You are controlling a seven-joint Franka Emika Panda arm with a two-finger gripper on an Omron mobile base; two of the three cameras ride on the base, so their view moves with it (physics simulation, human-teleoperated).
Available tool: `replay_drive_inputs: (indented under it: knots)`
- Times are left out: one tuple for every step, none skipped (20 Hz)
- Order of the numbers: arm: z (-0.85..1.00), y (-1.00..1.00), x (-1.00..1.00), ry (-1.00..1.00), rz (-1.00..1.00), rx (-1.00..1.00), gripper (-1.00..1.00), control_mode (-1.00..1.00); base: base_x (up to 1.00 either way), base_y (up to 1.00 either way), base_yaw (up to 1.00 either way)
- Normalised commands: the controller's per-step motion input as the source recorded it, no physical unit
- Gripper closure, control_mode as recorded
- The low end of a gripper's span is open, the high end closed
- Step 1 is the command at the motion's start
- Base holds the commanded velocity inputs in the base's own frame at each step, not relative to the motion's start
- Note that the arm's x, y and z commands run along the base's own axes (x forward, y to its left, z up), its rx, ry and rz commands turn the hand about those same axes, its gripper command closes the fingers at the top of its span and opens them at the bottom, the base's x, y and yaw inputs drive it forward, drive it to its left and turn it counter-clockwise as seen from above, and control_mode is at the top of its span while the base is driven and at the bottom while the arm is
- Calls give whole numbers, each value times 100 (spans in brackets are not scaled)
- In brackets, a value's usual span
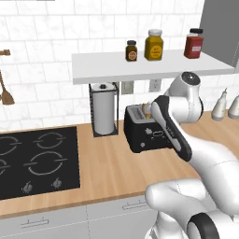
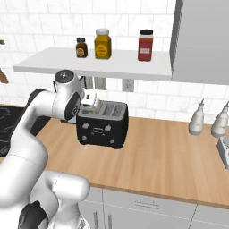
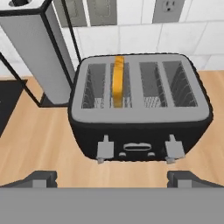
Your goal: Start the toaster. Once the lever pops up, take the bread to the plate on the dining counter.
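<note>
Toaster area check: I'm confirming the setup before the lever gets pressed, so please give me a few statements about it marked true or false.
1. The bread stands in a slot in the left half of the toaster, as the hand view shows it. True.
2. The gripper is shut on a toaster lever. False: its jaws stand open, short of the toaster front.
3. The paper-towel roll stands beside the toaster. True.
4. Two jars sit on the shelf. False: there are three.
5. The cooktop lies right of the toaster in the left base view. False: it lies left.
</note>
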Motion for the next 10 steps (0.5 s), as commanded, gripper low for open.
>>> replay_drive_inputs:
  knots:
    - [-44, 6, 30, 0, 0, 0, -100, -100, 0, 0, 0]
    - [-40, 5, 34, 0, 0, 0, -100, -100, 0, 0, 0]
    - [-39, 6, 33, 0, 0, 0, -100, -100, 0, 0, 0]
    - [-36, 4, 36, 0, 0, 0, -100, -100, 0, 0, 0]
    - [-33, 2, 40, 0, 0, 0, -100, -100, 0, 0, 0]
    - [-29, 2, 41, 0, -2, 0, -100, -100, 0, 0, 0]
    - [-20, 0, 49, 0, -4, 0, -100, -100, 0, 0, 0]
    - [-17, 0, 51, 0, -6, 0, -100, -100, 0, 0, 0]
    - [-12, 0, 54, 0, -7, 0, -100, -100, 0, 0, 0]
    - [-9, 0, 59, 0, -9, 0, -100, -100, 0, 0, 0]
